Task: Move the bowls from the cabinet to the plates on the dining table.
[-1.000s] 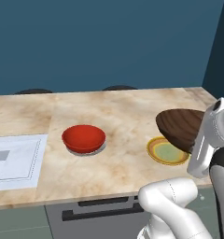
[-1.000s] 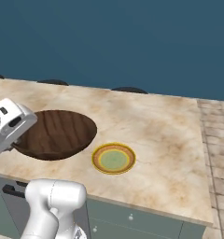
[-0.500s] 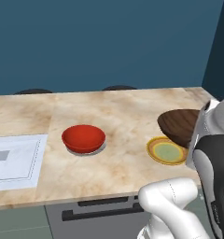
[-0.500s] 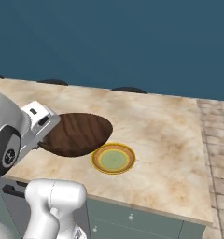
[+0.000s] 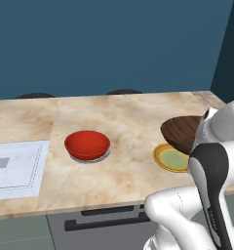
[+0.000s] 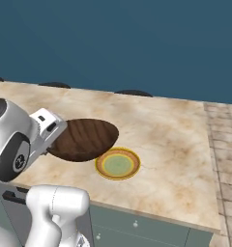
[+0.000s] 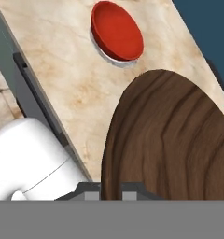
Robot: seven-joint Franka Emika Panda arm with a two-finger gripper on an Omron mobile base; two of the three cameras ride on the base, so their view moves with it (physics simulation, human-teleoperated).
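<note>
The gripper (image 7: 110, 189) is closed on the rim of the brown wood-grain bowl (image 6: 84, 139), pinching its near edge between the two dark finger tips, and it holds the bowl in the air above the beige marble-patterned tabletop (image 5: 124, 122). In the right base view the bowl sits tilted, its lower-right edge overlapping the far-left rim of the yellowish plate (image 6: 118, 164), so it hangs partly over that plate and has not been set down on it. In the left base view the same bowl (image 5: 183, 133) shows just behind and above the yellowish plate (image 5: 171, 157), with the white arm covering its right side. The red bowl (image 5: 87, 144) rests further left on the tabletop, well apart from the held bowl, and it sits on the greyish plate (image 5: 87, 158), of which only a thin pale rim shows around its base. In the hand view the red bowl (image 7: 117, 31) lies near the top with the same pale rim (image 7: 115, 59) peeking out beneath it, while the wood-grain inside of the held bowl (image 7: 172, 135) takes up the lower right. A pale placemat (image 5: 14, 163) with a thin dark border lies flat at the left end of the tabletop, apart from both plates. Behind the tabletop stands a dark blue wall (image 6: 137, 38).
</note>
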